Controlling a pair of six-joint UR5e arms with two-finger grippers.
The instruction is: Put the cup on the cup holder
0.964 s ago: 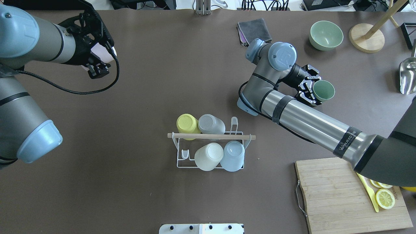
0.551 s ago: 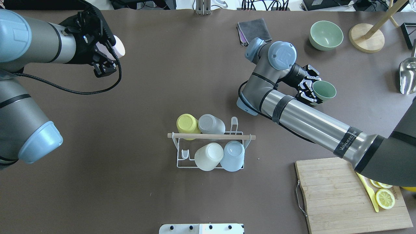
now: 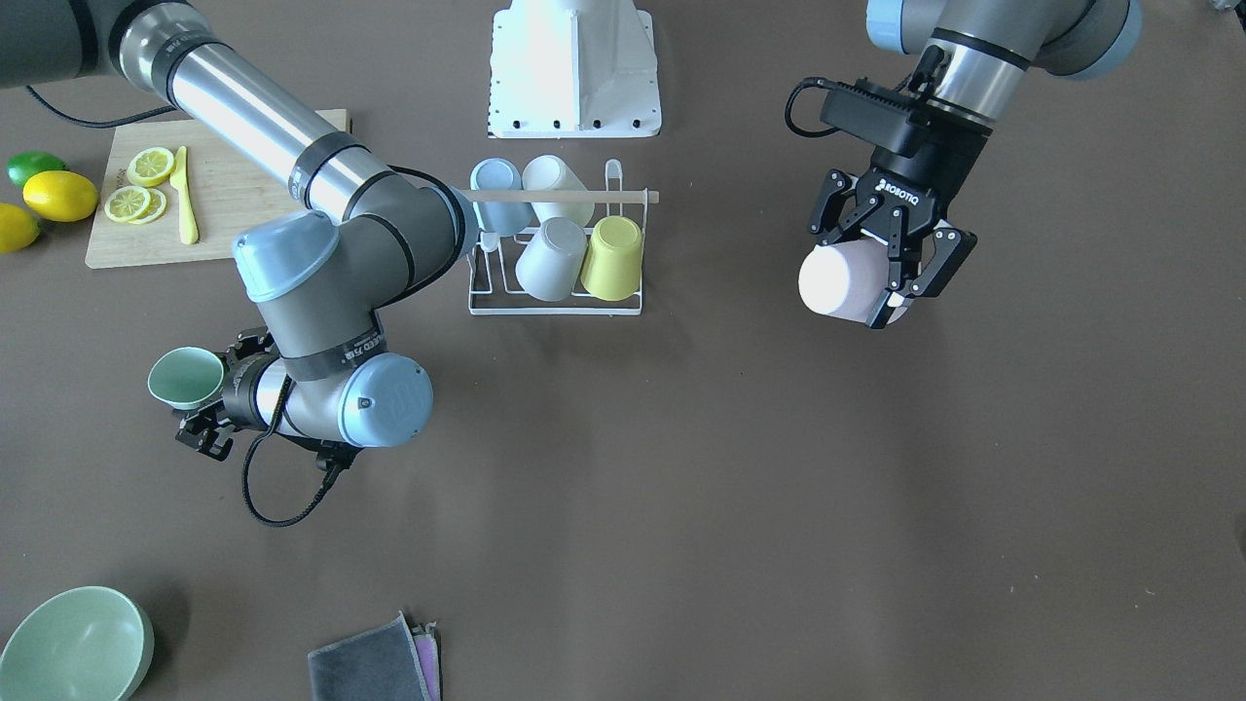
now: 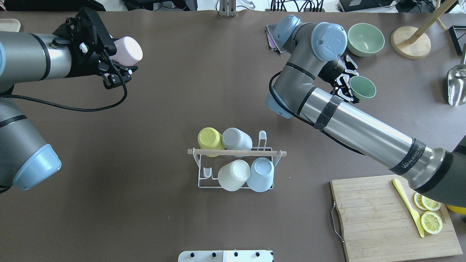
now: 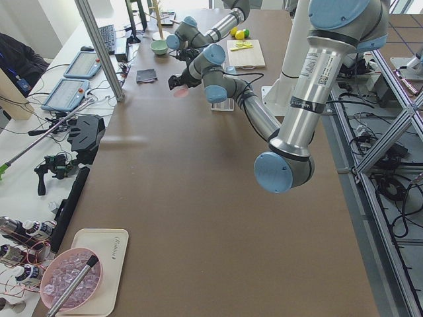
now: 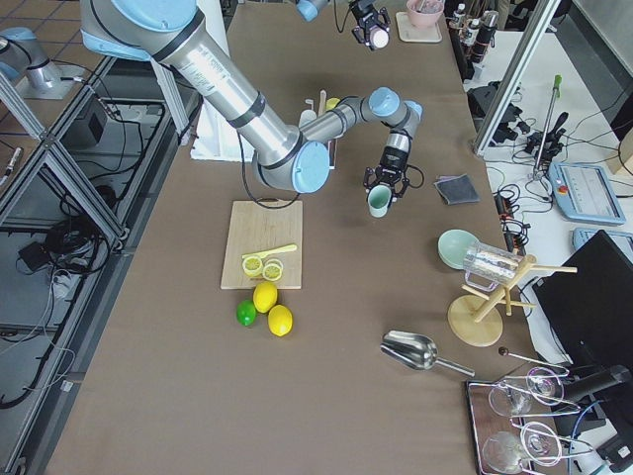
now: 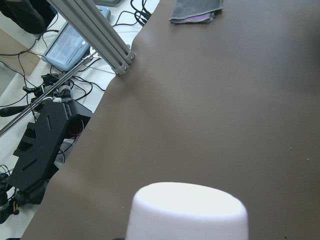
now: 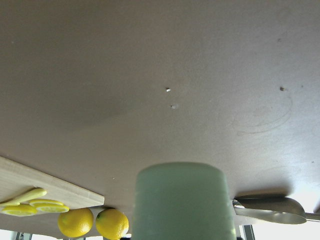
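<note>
The cup holder (image 4: 236, 153), a white wire rack with a wooden rod on top, stands mid-table with several upturned cups on its prongs; it also shows in the front view (image 3: 584, 198). My left gripper (image 4: 117, 64) is shut on a pale pink cup (image 4: 128, 51), held sideways above the table's far left, well away from the rack. The front view shows the same gripper (image 3: 881, 277) and pink cup (image 3: 835, 277). To the far right of the rack, my right gripper (image 4: 345, 86) is shut on a green cup (image 4: 363, 88). Each wrist view shows only its own cup, pink (image 7: 187, 210) and green (image 8: 182, 200).
A green bowl (image 4: 365, 39), a grey cloth (image 4: 287, 32), a wooden stand (image 4: 411, 42) and a metal scoop (image 4: 457, 85) sit along the far right. A cutting board (image 4: 378, 218) with lemon slices and a yellow knife lies near right.
The left arm has moved and turned the pink cup only slightly. The right arm has lifted and rotated, carrying the green cup slightly farther from the robot.
</note>
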